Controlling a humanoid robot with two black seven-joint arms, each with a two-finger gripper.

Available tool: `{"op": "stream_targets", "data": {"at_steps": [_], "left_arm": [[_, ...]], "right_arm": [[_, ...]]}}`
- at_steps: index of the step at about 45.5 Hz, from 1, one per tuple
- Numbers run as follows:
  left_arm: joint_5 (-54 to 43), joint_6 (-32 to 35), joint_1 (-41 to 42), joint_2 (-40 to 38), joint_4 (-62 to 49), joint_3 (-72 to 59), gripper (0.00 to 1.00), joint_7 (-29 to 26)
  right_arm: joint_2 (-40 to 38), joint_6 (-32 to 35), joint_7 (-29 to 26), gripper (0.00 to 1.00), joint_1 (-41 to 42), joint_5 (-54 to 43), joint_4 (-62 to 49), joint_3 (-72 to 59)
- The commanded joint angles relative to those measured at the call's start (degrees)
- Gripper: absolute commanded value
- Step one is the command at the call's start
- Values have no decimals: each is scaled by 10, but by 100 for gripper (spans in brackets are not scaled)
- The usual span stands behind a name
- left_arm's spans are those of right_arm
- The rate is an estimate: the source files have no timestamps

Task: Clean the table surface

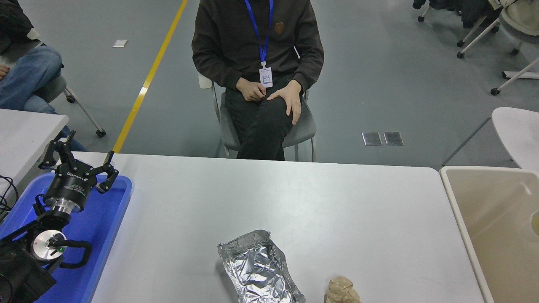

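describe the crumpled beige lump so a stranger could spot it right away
Start at the big white table surface and follow its near edge rightward. Just right of the shiny foil bag sits the crumpled beige lump, cut off by the frame; unlike the foil, it is matte, small and rounded.

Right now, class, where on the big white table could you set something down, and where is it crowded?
The light grey-white table surface is bare from the blue plastic tray across to the beige rectangular bin, along the whole far half. Crowded: the near edge, with the crumpled silver foil bag and the tan crumpled paper ball. The open left gripper hovers over the tray.
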Motion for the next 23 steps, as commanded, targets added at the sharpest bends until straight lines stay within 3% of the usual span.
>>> {"op": "stream_targets", "data": {"at_steps": [1,2,6,10,16,23], "left_arm": [[0,0,0,0,0,0,100,0],[0,0,0,0,0,-1,100,0],[0,0,0,0,0,0,100,0],[0,0,0,0,0,0,100,0],[0,0,0,0,0,0,100,0],[0,0,0,0,0,0,100,0]], "right_arm": [[5,-13,-7,0,-9,15,-14,0],[6,-13,-8,1,-9,22,-15,-5],[19,-7,-35,42,-9,46,-39,-8],[28,-3,-64,66,-9,49,-50,-9],[29,-3,-67,74,-11,48,-50,-23],[29,-4,-65,75,-11,54,-50,-49]]}}
